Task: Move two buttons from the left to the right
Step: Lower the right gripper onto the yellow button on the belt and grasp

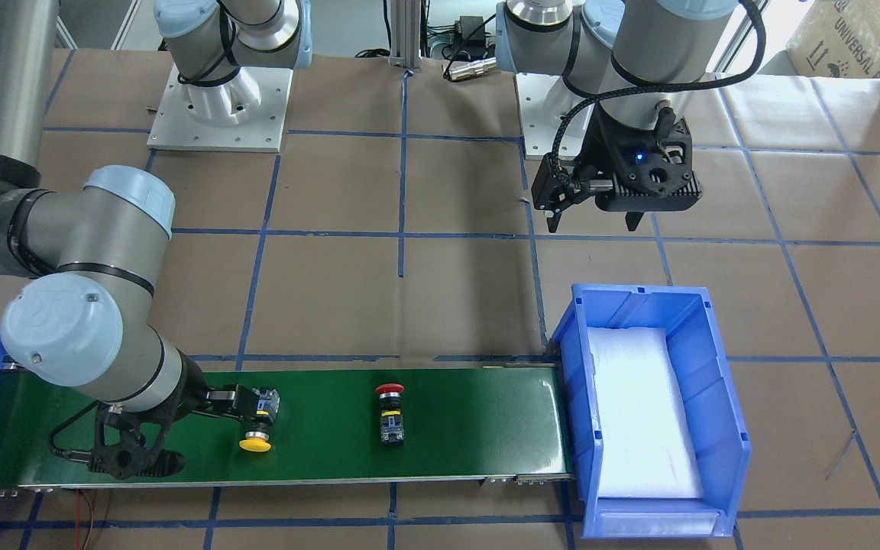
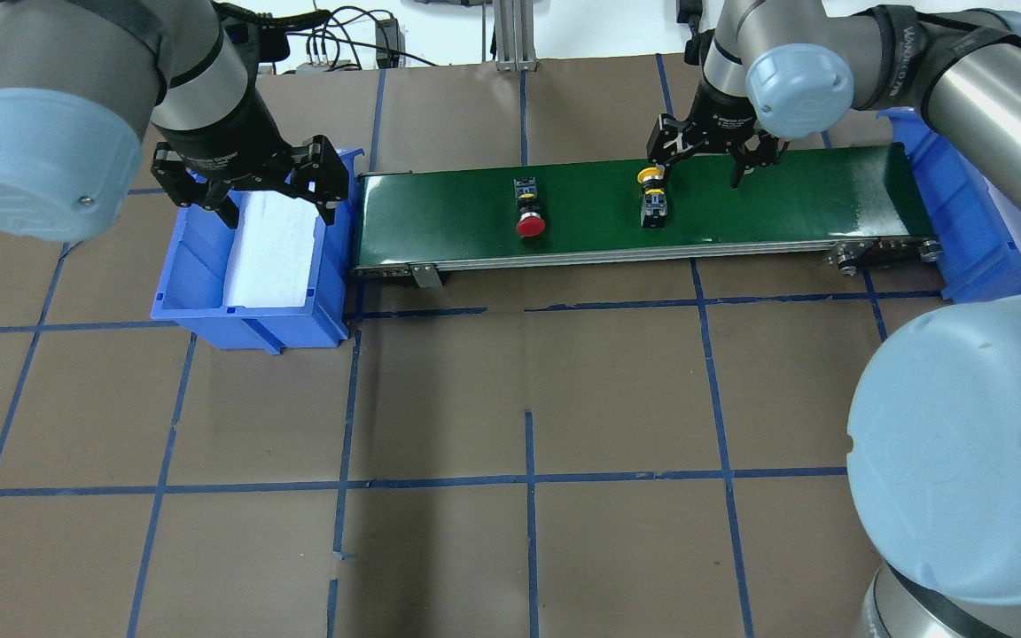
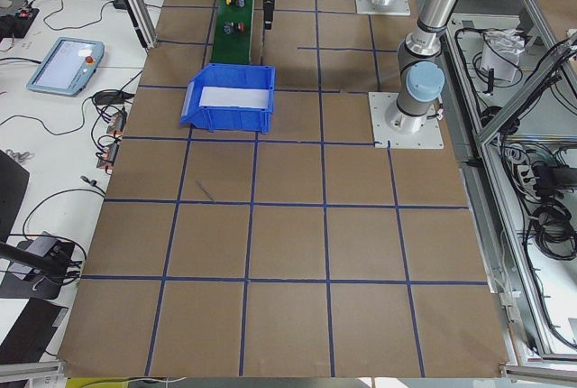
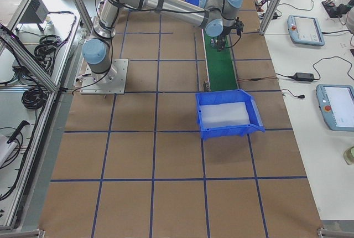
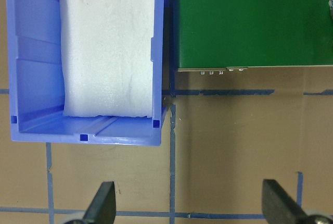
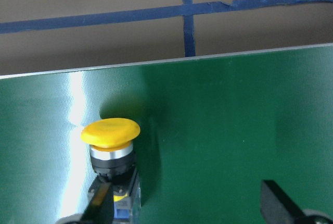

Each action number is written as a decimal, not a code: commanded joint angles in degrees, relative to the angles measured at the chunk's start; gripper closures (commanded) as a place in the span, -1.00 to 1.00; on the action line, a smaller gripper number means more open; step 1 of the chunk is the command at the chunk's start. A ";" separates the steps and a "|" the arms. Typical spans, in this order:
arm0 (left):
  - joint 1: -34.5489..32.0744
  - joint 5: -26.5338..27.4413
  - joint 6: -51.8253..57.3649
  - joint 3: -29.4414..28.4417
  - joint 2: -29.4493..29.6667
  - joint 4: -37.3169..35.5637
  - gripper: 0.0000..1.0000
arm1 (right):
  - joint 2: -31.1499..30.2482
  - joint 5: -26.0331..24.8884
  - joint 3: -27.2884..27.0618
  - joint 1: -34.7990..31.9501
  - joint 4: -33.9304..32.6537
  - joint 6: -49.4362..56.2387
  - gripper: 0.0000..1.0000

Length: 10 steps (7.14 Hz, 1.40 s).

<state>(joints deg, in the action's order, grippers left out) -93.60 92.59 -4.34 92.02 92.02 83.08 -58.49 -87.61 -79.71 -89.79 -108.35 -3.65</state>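
Observation:
The yellow button (image 2: pixel 652 197) lies on its side on the green conveyor belt (image 2: pixel 785 195), cap towards the far edge. My right gripper (image 2: pixel 698 177) is open and low over the belt. One of its fingers (image 6: pixel 99 203) is above the button's black body (image 6: pixel 111 146), and the gap is empty. The red button (image 2: pixel 528 208) lies further left on the belt, but further right in the front view (image 1: pixel 389 412). My left gripper (image 2: pixel 280 213) is open and empty, held high near the blue bin (image 2: pixel 200 275).
The blue bin (image 1: pixel 723 397) at the belt's left end holds a white foam pad. A second blue bin (image 2: pixel 962 221) stands at the belt's right end, partly hidden by my right arm. Brown paper with blue tape lines covers the table.

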 commanded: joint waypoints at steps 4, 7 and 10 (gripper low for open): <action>-0.09 0.05 0.04 0.00 0.09 0.07 -1.00 | 1.09 -0.10 -0.27 -1.00 -0.02 0.05 -1.00; -0.18 0.05 0.04 0.00 0.17 -0.02 -1.00 | 1.62 -0.37 -0.27 -1.00 -0.02 0.05 -1.00; -0.09 -0.04 -0.05 -0.88 1.32 -0.11 -1.00 | 1.80 -0.98 -0.18 -0.91 -0.02 0.31 -0.77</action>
<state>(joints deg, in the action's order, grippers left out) -93.73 92.62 -4.44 91.50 92.96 83.00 -56.74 -88.27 -79.97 -90.78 -108.37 -3.49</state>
